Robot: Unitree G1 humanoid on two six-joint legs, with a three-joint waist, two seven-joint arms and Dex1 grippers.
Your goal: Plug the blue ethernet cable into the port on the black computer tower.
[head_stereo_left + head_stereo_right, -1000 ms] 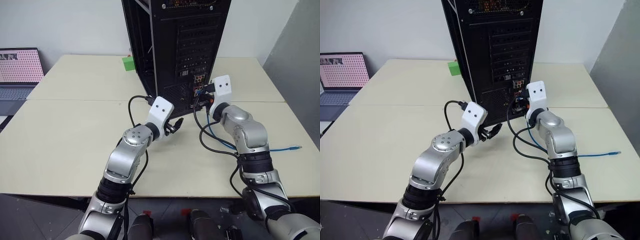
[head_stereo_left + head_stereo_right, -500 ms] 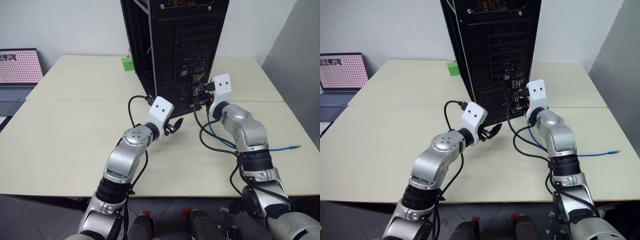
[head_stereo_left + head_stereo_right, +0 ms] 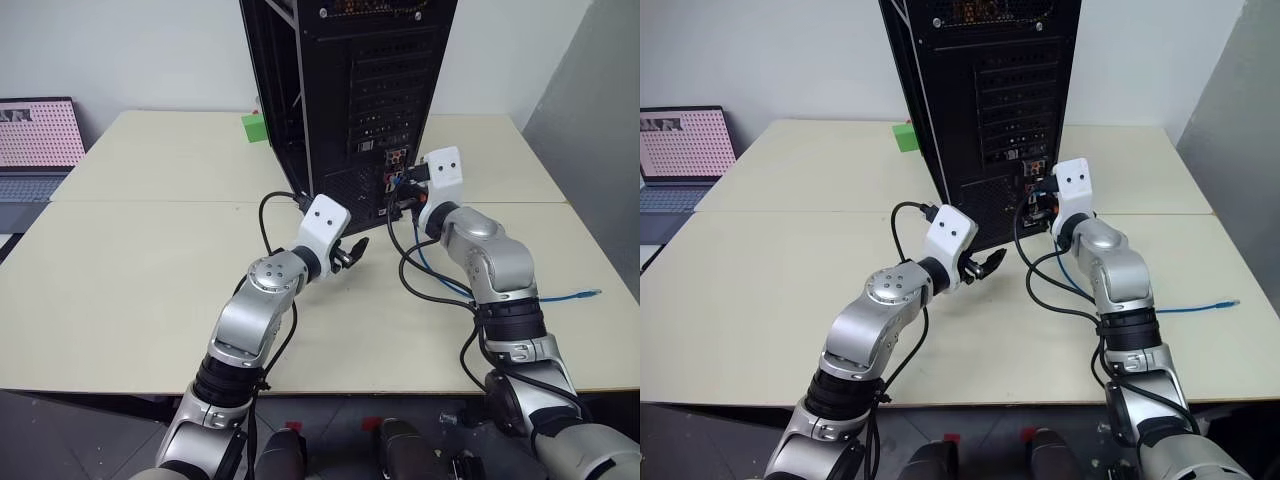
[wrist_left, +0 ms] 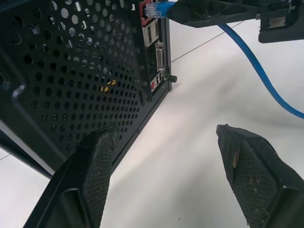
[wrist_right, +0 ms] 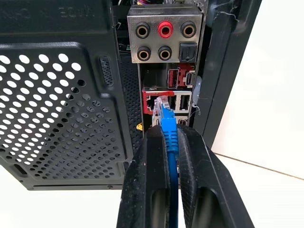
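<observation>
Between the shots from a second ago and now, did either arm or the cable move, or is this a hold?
Nothing visibly changed. The right gripper stays shut on the blue ethernet cable, its plug at the port on the black computer tower. The left gripper stays open beside the tower's base. The small shift of the whole picture is the camera's.

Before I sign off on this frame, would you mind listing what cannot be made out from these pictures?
- Whether the plug of the blue ethernet cable has entered the port: in the right wrist view its clear tip overlaps the opening.
- The port in the head views: too small, behind the right gripper.
- The top of the black computer tower: cut by the upper edge.
- The laptop: cut by the left edge.
</observation>
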